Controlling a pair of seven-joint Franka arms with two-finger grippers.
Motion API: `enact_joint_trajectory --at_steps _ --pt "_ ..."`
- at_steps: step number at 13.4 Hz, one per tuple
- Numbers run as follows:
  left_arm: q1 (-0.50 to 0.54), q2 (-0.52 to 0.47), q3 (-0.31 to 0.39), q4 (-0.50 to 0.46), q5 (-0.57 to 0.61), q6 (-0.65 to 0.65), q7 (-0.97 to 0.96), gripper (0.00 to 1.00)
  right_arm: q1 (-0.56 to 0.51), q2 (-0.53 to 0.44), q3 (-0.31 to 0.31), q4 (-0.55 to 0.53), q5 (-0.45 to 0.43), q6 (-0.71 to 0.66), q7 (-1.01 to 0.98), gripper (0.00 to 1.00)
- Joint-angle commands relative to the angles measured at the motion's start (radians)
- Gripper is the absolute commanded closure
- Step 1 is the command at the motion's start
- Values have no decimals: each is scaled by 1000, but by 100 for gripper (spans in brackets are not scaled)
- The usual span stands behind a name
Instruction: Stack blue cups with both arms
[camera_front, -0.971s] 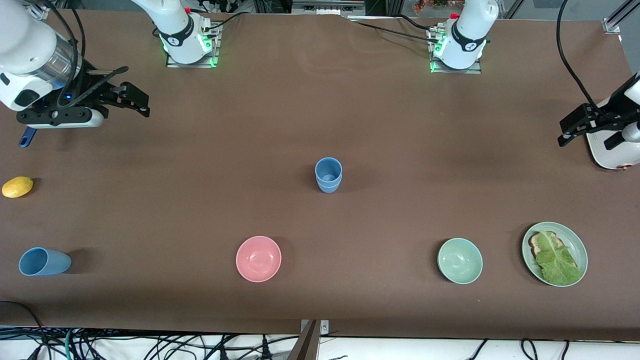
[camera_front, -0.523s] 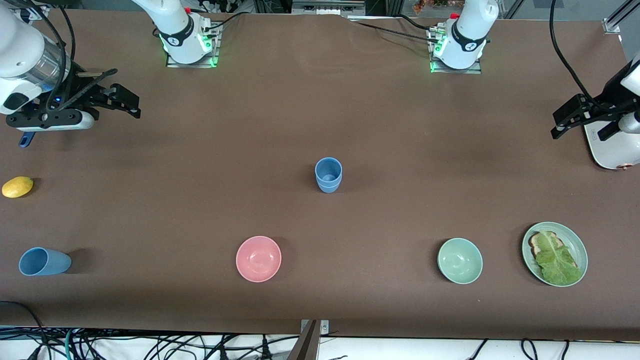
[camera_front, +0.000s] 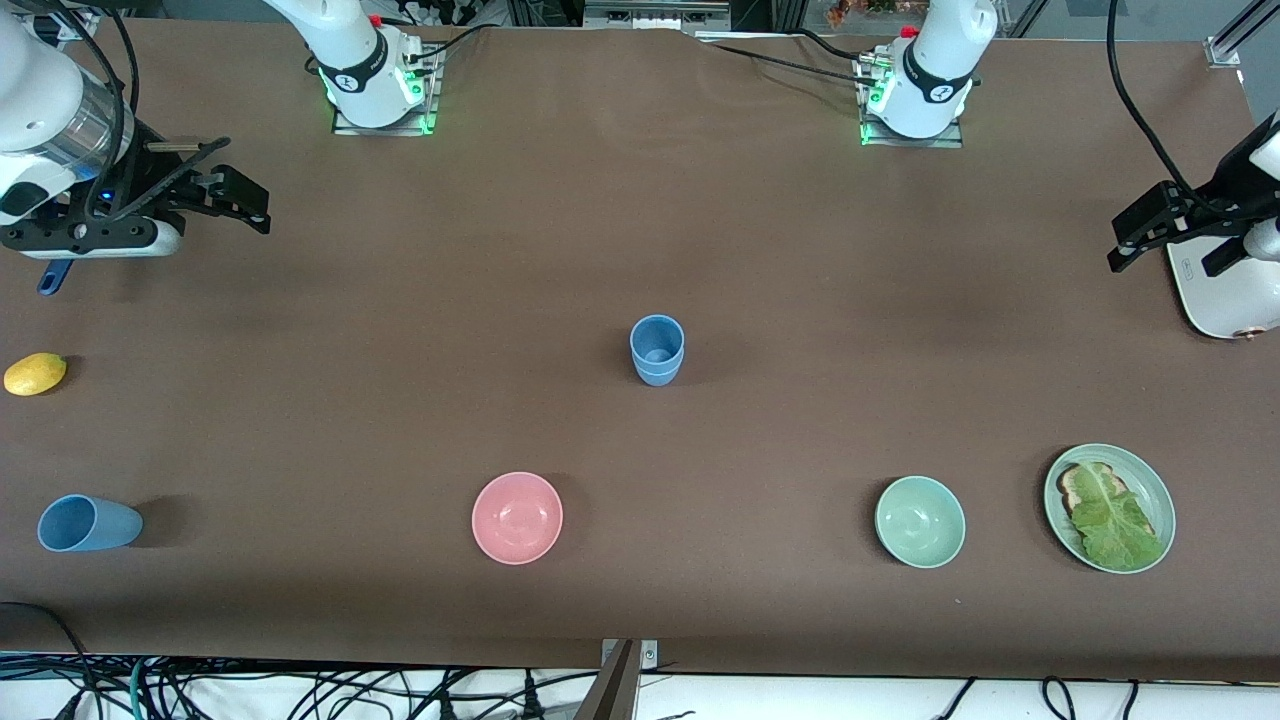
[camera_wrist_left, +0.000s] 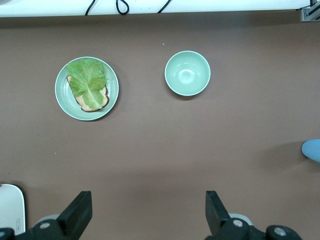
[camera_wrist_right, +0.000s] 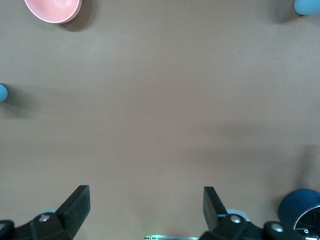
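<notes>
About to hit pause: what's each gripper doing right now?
Left gripper: open, empty, over bare table.
Right gripper: open, empty, over bare table.

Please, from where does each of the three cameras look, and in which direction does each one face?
Front view: high across the table, facing both arm bases; shows the open right hand, the open left hand, and the upright light-blue plastic cup stack.
Left wrist view: on the left wrist, looking down at the round pale-green bowl and the green plate of lettuce and toast; its own fingers show.
Right wrist view: on the right wrist, looking down at brown table; own fingers show.
Shared: the round pink bowl appears in front and right wrist views.
</notes>
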Motion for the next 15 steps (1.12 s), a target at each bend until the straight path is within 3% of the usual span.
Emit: enact_joint_trajectory --at_steps 1,15 --pt "2 4 1 28 9 -24 29 0 -9 -5 4 18 -5 -22 -10 0" --pt "7 9 5 28 9 -33 23 0 -11 -2 3 18 -12 -23 -16 0"
